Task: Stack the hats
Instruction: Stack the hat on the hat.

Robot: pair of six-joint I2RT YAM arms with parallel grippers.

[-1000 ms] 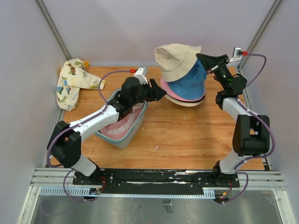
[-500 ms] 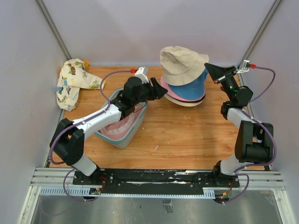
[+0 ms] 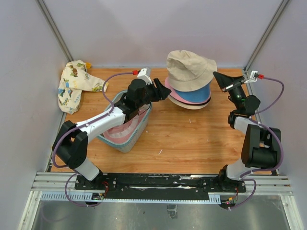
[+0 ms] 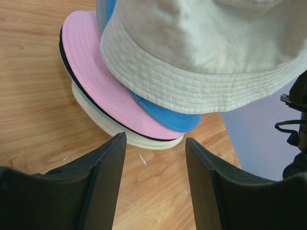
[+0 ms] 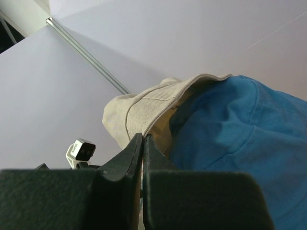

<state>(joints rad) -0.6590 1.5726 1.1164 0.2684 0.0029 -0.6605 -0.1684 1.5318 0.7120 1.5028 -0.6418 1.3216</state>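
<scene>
Hats sit in one stack at the far right-ctr of the wooden table (image 3: 192,143). The beige fabric bucket hat (image 3: 190,67) is on top, crown up and a bit askew, its brim overhanging the layers below. Under it is the blue fabric bucket hat (image 3: 195,95), then the pink fabric hat w/ dark brim edge (image 3: 172,96). The cream fabric hat (image 3: 192,106) is at the bottom, brim flat on the wood.

The left gripper (image 4: 154,139) is just left of the stack, raised, tips aimed at the pink & cream brims. It's near them but apart. Its fingers are partly open w/ nothing btwn them; only bare wood and the brim edges show beyond.

The right gripper (image 5: 143,136) is on the stack's right side, raised to approx beige-brim height and pointing at it. Its fingers are pressed together and the beige hat's brim edge is pinched btwn them. The blue crown lies just past the tips. Top view shows the tips touching the brim, so it's holding the hat.

The left arm reaches over the blue-grey plastic mesh basket (image 3: 139,132), which is left of ctr w/ a pink fabric bundle (image 3: 120,133) inside. The cream cloth w/ cartoon prints (image 3: 74,86) lies crumpled in the far left corner, well apart from the stack.
</scene>
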